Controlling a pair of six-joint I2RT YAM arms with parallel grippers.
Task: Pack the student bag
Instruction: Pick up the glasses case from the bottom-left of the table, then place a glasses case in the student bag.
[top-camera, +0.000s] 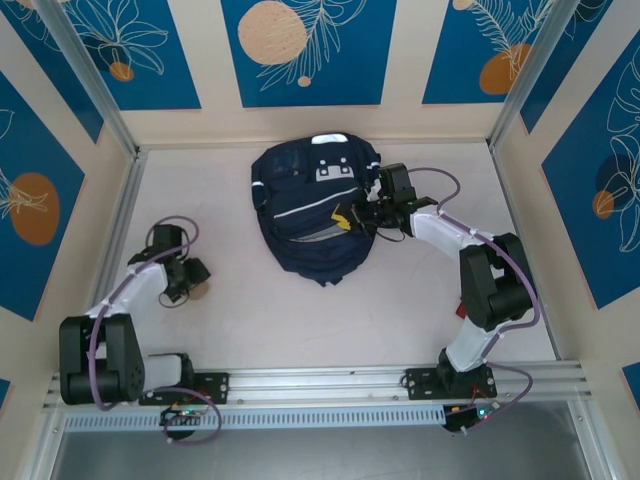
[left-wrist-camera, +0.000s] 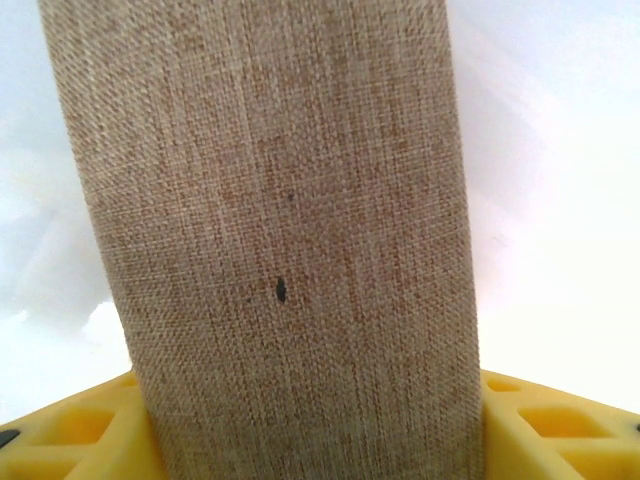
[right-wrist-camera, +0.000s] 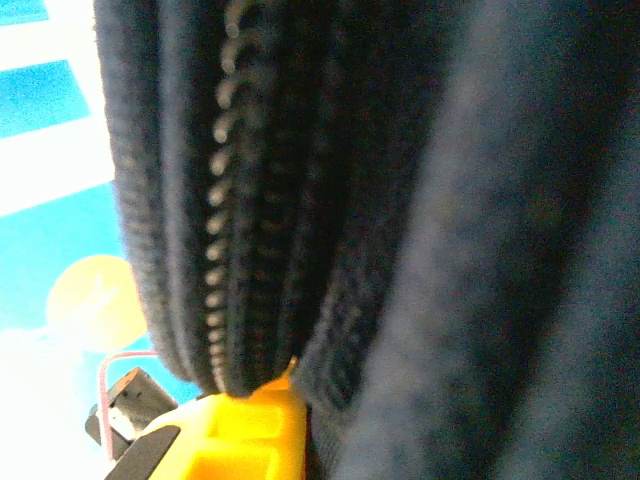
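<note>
Navy bag (top-camera: 310, 215) lying flat, right gripper (top-camera: 352, 217) pinched shut on its zippered edge — left gripper (top-camera: 195, 275) straddling a tan cloth-covered block (left-wrist-camera: 280, 250), perhaps touching — grip impossible to tell.

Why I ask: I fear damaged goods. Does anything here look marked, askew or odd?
Two small dark specks mark the tan woven-fabric item at the left gripper; stain or hole, I cannot tell. The student bag lies rumpled and slumped, its zipper edge pinched by the right gripper. Nothing is spilled.

A pale table (top-camera: 300, 320) lies below blue wall panels (top-camera: 340, 60) bearing orange discs (top-camera: 272, 32) and, seemingly, leaf outlines.
</note>
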